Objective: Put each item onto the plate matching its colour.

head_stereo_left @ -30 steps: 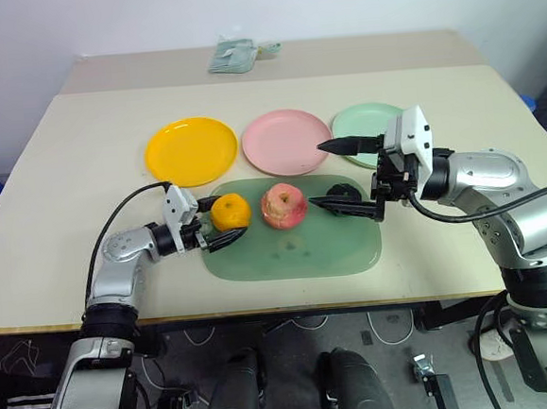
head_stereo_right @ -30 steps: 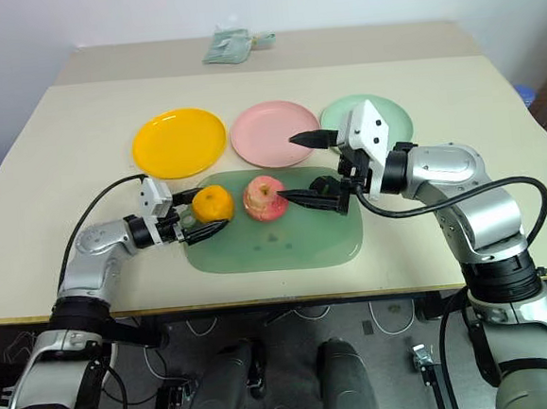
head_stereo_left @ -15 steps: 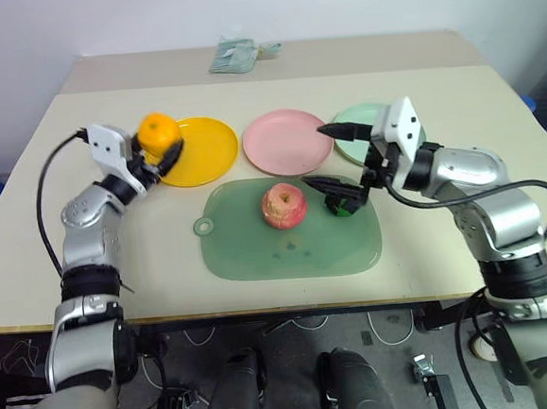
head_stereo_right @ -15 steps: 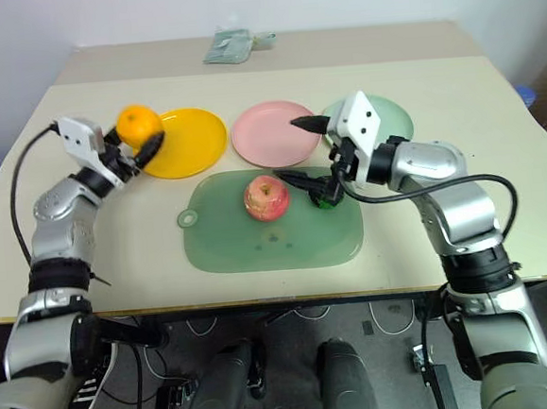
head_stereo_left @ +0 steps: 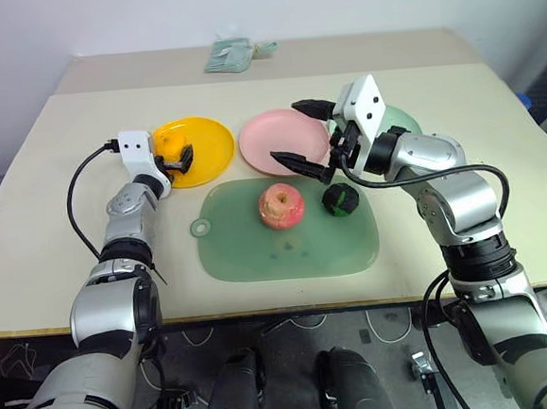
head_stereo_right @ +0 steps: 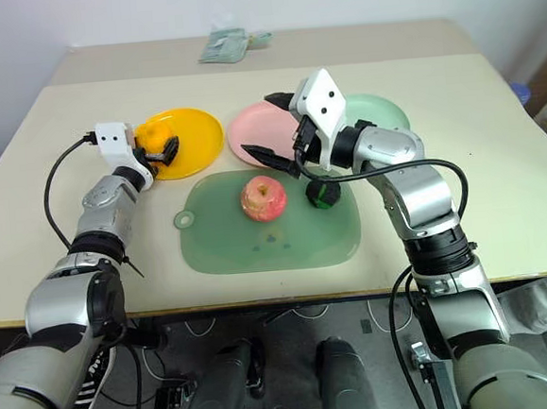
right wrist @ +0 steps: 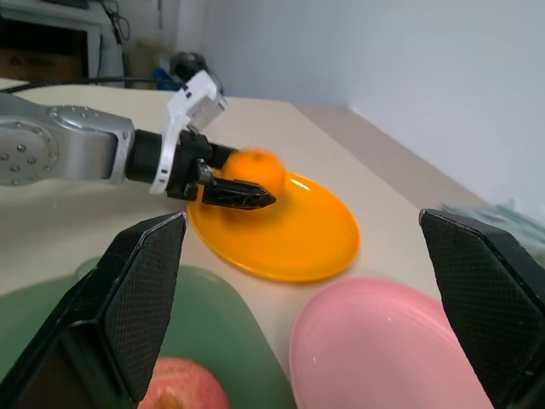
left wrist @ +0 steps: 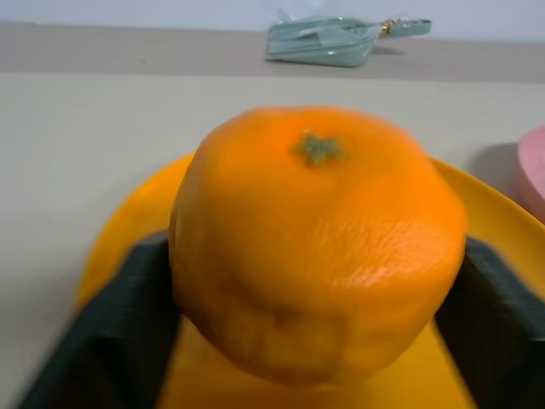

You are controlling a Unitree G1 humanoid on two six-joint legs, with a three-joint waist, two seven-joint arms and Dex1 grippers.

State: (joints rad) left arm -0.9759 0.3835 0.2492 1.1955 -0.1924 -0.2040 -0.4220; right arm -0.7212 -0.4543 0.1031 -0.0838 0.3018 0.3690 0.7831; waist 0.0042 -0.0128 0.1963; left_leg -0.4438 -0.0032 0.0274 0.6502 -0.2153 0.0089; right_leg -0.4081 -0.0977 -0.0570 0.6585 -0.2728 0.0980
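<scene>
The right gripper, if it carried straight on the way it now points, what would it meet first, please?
The right gripper, jaws wide open, points over the pink plate toward the yellow-orange plate. Probably the orange on it, between the left gripper fingers; depth is unclear.

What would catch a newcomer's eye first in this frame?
Probably the orange, sitting over the yellow-orange plate at the table's left between the left gripper's fingers. Next, the right gripper, fingers spread wide, hovering over the pale pink plate. Below them, the apple and the dark green ball wait on the translucent green board.
</scene>
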